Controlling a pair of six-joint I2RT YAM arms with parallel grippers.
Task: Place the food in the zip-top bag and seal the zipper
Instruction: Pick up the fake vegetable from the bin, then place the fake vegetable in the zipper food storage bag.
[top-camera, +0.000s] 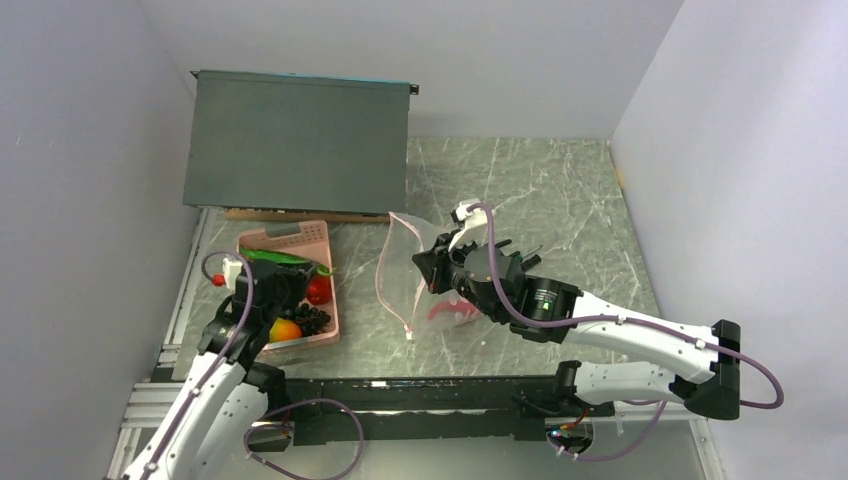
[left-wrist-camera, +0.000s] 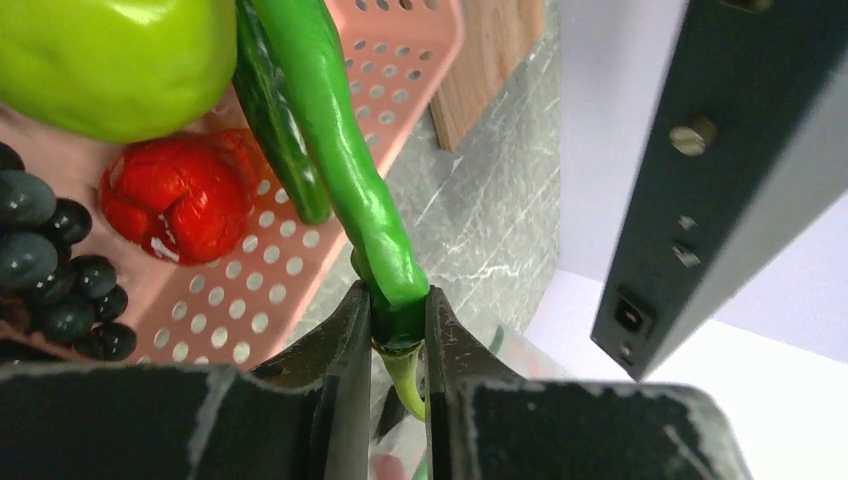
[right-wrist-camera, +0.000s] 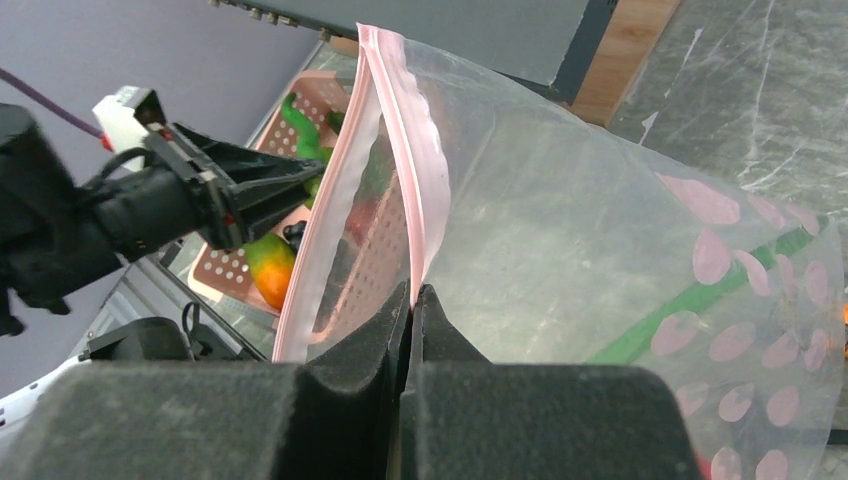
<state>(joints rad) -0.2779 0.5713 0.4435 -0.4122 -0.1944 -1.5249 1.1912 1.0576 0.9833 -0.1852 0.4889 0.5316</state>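
The left pincer (left-wrist-camera: 397, 308) is clamping narrowly on the stem end of a long green pod (left-wrist-camera: 345, 160), which is stretching over the rim of the pink basket (left-wrist-camera: 290, 280). In the basket the green apple (left-wrist-camera: 110, 60), red fruit (left-wrist-camera: 180, 195) and grape bunch (left-wrist-camera: 50, 270) are lying. The right pincer (right-wrist-camera: 412, 300) is pinching the zip-top bag (right-wrist-camera: 600, 260) by its zipper (right-wrist-camera: 420, 170), holding the mouth open toward the basket above the desk (top-camera: 540, 190).

I have the basket (top-camera: 335, 300) on the left of the table (top-camera: 540, 190), just in front of the box (top-camera: 295, 140) at the back. In the basket lie grapes (top-camera: 312, 318), a mango (top-camera: 284, 330) and an apple (left-wrist-camera: 110, 60). A pod (left-wrist-camera: 350, 150) reaches out over its rim, with the stem end between the jaws of my left gripper (left-wrist-camera: 397, 295). The bag (top-camera: 400, 270) stands to the right of the basket, and my right gripper (right-wrist-camera: 412, 290) pinches its mouth edge.
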